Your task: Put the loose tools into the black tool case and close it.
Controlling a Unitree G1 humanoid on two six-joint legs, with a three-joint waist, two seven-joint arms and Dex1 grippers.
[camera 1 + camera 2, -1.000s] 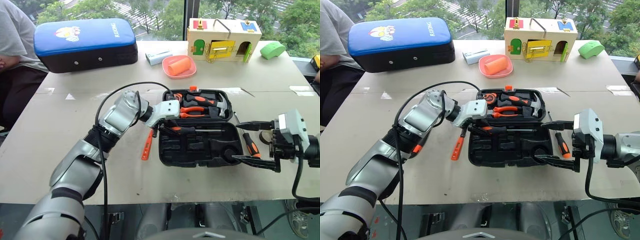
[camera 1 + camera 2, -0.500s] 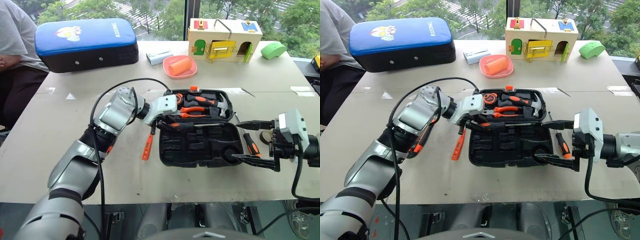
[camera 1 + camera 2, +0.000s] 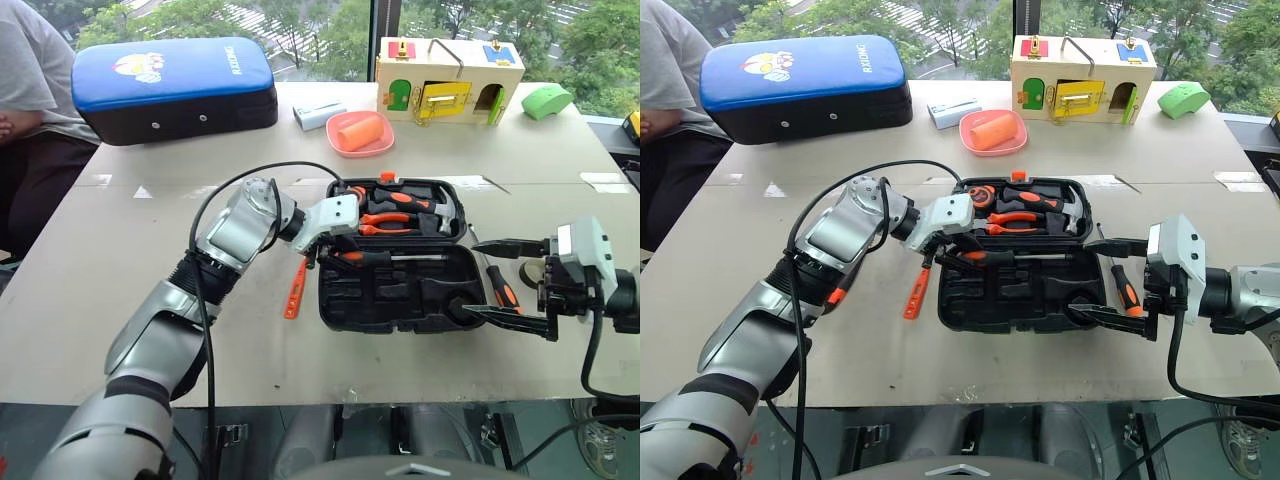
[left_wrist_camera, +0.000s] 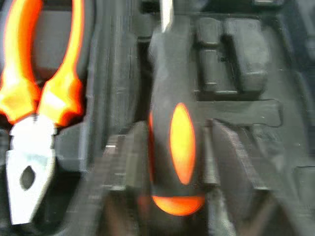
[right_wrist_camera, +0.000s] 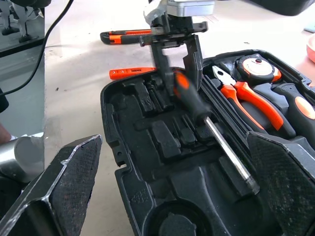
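Observation:
The black tool case [image 3: 400, 300] lies open mid-table, with pliers, a hammer and a tape measure in its far half. A black-and-orange screwdriver [image 3: 365, 257] lies across the near half. My left gripper [image 5: 178, 51] is open and straddles the screwdriver's handle [image 4: 182, 142], one finger on each side. My right gripper [image 3: 505, 283] stands wide open beside the case's right end. A second screwdriver [image 3: 502, 288] lies on the table there, with a small tan tape roll [image 3: 529, 272] beside it. The slim orange tester screwdriver [image 3: 293, 290] lies left of the case. The utility knife [image 5: 125, 35] lies beyond it, under my left arm.
A blue-topped padded case [image 3: 170, 85] sits at the back left, with a person [image 3: 25, 90] beside it. At the back are a small white box [image 3: 318, 113], a pink bowl holding an orange cup [image 3: 358, 132], a wooden latch box [image 3: 448, 75] and a green object [image 3: 545, 100].
My left gripper's fingers have parted from the screwdriver handle, and the screwdriver lies in the case. The right arm has not moved.

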